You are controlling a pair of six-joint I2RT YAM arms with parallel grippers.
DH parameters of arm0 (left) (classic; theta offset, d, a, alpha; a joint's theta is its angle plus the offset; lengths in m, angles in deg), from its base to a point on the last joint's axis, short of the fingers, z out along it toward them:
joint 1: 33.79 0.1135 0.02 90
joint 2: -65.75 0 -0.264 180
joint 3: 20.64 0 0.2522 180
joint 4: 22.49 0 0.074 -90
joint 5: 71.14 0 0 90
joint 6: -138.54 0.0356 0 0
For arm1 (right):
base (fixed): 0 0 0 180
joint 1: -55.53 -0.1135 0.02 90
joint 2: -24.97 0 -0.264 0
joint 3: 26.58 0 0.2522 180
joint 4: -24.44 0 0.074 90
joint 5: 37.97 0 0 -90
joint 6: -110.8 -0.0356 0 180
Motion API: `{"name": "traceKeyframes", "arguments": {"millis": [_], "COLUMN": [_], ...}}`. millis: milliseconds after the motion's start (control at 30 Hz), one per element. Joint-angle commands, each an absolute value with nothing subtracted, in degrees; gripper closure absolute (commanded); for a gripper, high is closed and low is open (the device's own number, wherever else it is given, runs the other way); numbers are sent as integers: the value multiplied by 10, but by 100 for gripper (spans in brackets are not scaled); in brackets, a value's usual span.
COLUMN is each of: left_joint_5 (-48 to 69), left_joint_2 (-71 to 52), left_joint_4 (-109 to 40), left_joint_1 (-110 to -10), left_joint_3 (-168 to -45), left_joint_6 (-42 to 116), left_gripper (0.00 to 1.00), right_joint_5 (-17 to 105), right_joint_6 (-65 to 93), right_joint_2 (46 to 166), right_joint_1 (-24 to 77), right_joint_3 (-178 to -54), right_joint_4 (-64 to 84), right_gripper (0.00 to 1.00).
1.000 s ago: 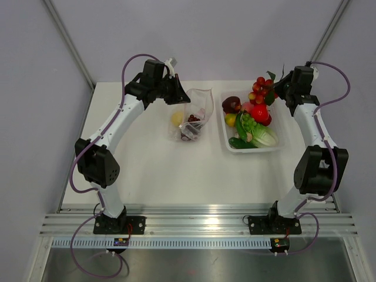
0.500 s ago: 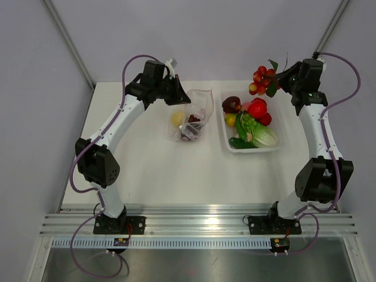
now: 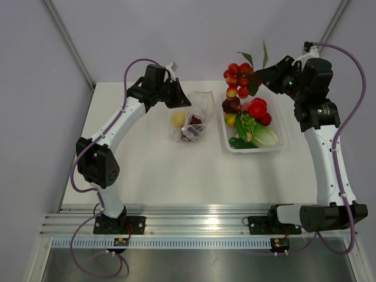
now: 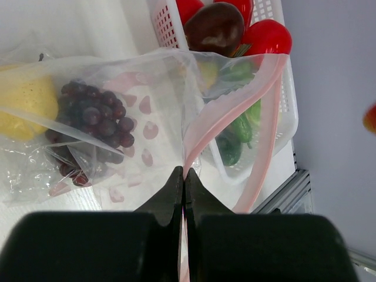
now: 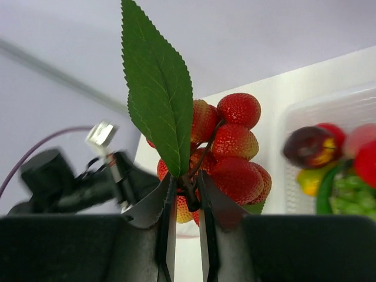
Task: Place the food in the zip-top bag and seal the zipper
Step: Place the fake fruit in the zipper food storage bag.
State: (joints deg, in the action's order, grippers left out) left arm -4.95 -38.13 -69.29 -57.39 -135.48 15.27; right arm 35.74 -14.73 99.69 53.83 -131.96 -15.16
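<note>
The white rectangular mesh basket [image 4: 166,26] runs off the left wrist view's top edge. Right of it, a red blur [image 4: 371,117] (too little shows to name it) is clipped. Left of the basket, the clear crinkly zip-top bag [image 4: 147,88] vanishes behind the left gripper [image 4: 184,175].

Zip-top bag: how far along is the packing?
Done: lemon and dark grapes lie inside the zip-top bag. In hand: left gripper pinches the zipper, mouth open; right gripper holds the red berry cluster by its stem, raised near the far end of the basket. Left: tomatoes, greens and the rest in the basket, then sealing.
</note>
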Motion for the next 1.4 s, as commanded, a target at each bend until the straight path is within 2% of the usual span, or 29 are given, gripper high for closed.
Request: {"name": "traceKeyframes", "arguments": {"millis": [0, 200, 667, 933, 1367], "left_joint_5": [-43, -37, -35, -59, -60], "left_joint_2": [-346, -333, -321, -322, -327], "left_joint_4": [-665, -674, -684, -679, -693], "left_joint_1": [-576, -577, -579, -583, -594], "left_joint_3": [-1336, -1341, -1348, -1356, -1357], "left_joint_6": [150, 151, 145, 143, 155], "left_gripper": [100, 100, 100, 100, 100], "right_joint_5": [319, 319, 381, 533, 537], "right_joint_6": [-129, -146, -166, -149, -168], "right_joint_2": [989, 997, 1064, 1116, 1150], "right_joint_1": [471, 388, 334, 290, 267], "right_joint_3": [-1364, -1355, -1274, -1355, -1474], "right_joint_4": [-177, -159, -165, -264, -289], "right_gripper": [100, 100, 100, 100, 100]}}
